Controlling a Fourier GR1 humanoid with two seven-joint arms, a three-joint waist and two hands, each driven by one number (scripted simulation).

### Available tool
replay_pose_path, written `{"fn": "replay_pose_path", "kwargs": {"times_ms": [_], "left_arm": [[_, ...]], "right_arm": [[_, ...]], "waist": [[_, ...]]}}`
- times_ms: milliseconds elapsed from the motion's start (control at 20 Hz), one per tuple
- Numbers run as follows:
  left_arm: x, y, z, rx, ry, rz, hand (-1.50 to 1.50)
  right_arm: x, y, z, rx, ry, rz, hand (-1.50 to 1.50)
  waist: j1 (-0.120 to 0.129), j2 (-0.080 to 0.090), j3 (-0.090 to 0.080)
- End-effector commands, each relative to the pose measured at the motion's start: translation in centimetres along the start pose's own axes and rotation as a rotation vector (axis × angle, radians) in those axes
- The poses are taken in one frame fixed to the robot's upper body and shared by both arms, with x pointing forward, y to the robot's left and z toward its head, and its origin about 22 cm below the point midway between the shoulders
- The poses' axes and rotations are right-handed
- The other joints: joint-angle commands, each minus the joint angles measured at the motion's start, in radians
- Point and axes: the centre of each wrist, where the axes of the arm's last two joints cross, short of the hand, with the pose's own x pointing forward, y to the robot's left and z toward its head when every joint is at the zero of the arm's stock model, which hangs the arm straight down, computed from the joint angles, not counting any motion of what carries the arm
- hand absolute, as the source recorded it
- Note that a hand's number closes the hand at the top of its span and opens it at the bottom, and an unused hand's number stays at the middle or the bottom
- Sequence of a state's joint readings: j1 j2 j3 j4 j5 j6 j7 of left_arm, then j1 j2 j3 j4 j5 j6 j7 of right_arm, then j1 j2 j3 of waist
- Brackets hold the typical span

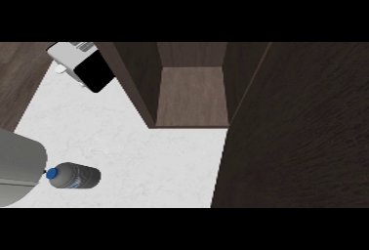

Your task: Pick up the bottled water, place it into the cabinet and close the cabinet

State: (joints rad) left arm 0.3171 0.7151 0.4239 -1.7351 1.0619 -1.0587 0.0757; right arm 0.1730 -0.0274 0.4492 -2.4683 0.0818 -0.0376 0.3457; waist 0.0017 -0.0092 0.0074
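While the cabinet (191,97) gapes, bottled water (75,176) sits beside a forearm (18,166).

Lighting is even and diffuse. The white counter (144,146) is the brightest surface, uniformly lit. The dark cabinet door (296,136) reads dim. The cabinet (191,93) interior darkens toward its back wall. The bottled water (75,176) is shaded at its base end.

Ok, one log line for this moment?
bottle: on counter, no hand on it | cabinet: open | left forearm: beside bottle | hands: not in view
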Motion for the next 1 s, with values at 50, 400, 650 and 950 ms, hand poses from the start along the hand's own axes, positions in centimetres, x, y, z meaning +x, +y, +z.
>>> {"fn": "replay_pose_path", "kwargs": {"times_ms": [50,400,650,950], "left_arm": [[-2.8,-0.1,0.4,-0.007,0.027,0.001,-1.50],[-5.0,0.5,-1.3,0.029,0.079,-0.011,-1.50],[-6.1,0.5,-2.3,0.073,0.158,-0.027,-1.50],[-7.4,0.1,-1.6,0.092,0.211,-0.039,-1.50]], "right_arm": [[1.9,0.6,1.1,-0.033,-0.029,0.070,-1.50],[1.8,0.1,0.7,-0.003,-0.024,0.074,-1.50],[1.7,0.5,0.2,0.039,-0.038,0.073,-1.50],[1.2,0.8,0.1,0.055,-0.031,0.047,-1.50]], "waist": [[-0.008,0.006,-0.009],[-0.027,0.010,-0.010],[-0.050,0.014,-0.012],[-0.074,0.015,-0.015]]}}
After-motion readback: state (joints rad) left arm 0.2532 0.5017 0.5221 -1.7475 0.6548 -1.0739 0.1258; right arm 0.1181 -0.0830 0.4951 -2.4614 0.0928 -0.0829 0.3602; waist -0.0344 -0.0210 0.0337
